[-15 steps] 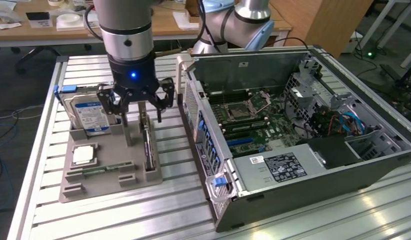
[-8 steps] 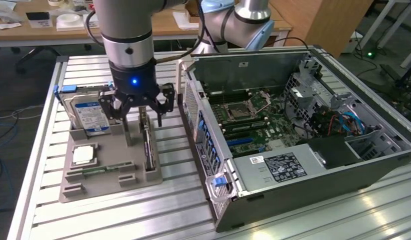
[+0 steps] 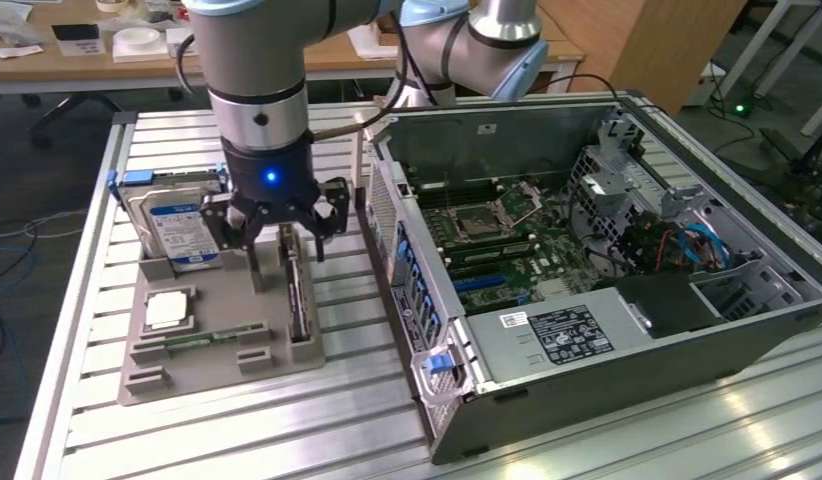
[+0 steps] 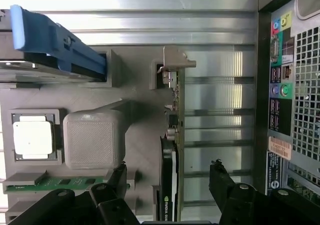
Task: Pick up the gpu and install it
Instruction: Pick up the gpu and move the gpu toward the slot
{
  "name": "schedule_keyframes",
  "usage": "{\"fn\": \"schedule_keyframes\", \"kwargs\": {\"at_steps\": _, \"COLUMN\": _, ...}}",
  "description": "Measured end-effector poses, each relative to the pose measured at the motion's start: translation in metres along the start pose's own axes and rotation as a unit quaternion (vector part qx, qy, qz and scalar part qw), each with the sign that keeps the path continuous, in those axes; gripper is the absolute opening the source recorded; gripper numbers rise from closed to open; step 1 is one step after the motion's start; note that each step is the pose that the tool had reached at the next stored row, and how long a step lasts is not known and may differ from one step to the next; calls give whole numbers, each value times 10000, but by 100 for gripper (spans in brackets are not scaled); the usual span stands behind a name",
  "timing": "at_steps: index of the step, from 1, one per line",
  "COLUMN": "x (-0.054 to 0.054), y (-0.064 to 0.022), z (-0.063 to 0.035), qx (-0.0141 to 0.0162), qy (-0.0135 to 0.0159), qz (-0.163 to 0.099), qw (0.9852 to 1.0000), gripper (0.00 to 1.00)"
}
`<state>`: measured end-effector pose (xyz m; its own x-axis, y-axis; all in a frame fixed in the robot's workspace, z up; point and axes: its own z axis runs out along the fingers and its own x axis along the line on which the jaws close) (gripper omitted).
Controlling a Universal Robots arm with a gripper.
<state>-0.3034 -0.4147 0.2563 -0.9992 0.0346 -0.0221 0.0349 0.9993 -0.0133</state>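
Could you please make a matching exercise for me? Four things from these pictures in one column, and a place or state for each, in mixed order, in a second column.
1. gpu
2. hard drive
3. processor chip
4. computer case

A. flat in a square recess of the holder
B. on edge in a holder slot, under the open gripper
C. side open, on the exterior view's right
D. upright in the holder, blue-white label showing

Pairs: 1-B, 2-D, 3-A, 4-C.
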Motion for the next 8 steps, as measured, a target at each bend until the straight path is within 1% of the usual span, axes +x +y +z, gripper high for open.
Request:
{"fn": "schedule_keyframes", "kwargs": {"at_steps": 3, "x": 1, "y": -3, "z": 53, "qx": 0, "qy": 0, "qz": 0, "qw": 10000, "gripper": 76}}
{"fn": "schedule_keyframes", "kwargs": {"at_steps": 8, "x": 0, "y": -62, "z": 147, "qx": -1, "qy": -1, "qz": 0, "qw": 10000, "gripper": 76}}
